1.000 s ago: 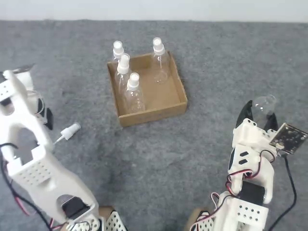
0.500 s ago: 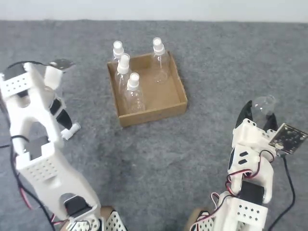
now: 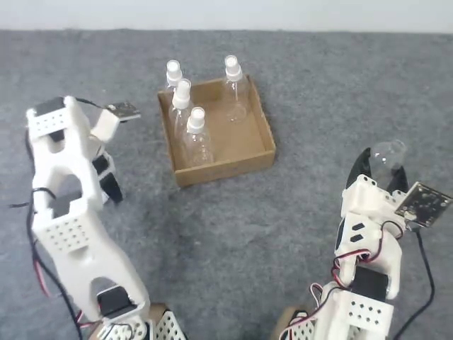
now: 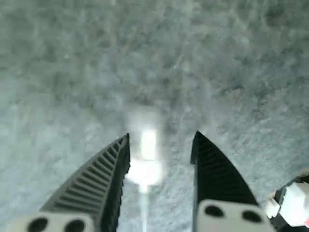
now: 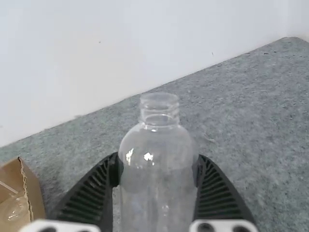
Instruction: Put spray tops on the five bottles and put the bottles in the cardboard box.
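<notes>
Lying on the grey carpet left of the cardboard box (image 3: 225,168): the loose spray top (image 4: 145,157), framed between the parted jaws of the left gripper (image 4: 161,137). Runs lengthwise along the jaws, dip tube toward the wrist, so probably needs only a straight close across its width. Clamped upright in the right gripper (image 3: 382,164), well off to the near right: the uncapped bottle (image 5: 155,174).

Cardboard box (image 3: 225,168) as reference: four capped bottles (image 3: 196,134) crowd its left and far sides — the near right of its floor lies bare. The left arm (image 3: 67,191) towers just left of it. Bare carpet (image 3: 283,234) runs from its front wall to the right gripper (image 3: 383,164), well apart, clasping an uncapped bottle (image 3: 391,149).
</notes>
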`<state>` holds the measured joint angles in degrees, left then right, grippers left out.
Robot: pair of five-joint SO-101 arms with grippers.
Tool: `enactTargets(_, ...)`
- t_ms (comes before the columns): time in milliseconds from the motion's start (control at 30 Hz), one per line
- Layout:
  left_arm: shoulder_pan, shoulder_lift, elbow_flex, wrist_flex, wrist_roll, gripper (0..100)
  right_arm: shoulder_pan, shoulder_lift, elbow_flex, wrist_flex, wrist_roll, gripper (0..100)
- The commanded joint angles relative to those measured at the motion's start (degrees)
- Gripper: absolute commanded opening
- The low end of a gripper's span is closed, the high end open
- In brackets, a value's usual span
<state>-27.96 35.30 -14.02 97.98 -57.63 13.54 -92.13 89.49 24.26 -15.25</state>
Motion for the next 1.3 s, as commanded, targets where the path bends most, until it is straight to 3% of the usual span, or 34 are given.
enactTargets(0,0.35,2.02,-0.66,-3.34,-0.62,15,-0.66,-1.45,-0.97,-1.63,1.23,6.9)
enactTargets(367,0.44,2.81,-0.75,-2.29,-0.44,1,-1.89,-1.45,-0.88,-1.63,1.41,6.9)
enactTargets(500,0.44,2.81,-4.0,2.55,-0.18,1,-1.89,-1.45,-0.88,-1.63,1.41,6.9)
enactTargets(667,-0.18,2.81,-8.31,2.55,6.24,1,-1.89,-1.45,-0.88,-1.63,1.41,6.9)
enactTargets(867,-0.18,2.55,-8.75,2.64,7.21,1,-1.89,-1.45,-0.88,-1.45,1.41,6.9)
enactTargets(1267,0.18,-16.53,-2.42,2.55,12.48,1,-1.89,-1.45,-0.88,-1.27,1.41,6.9)
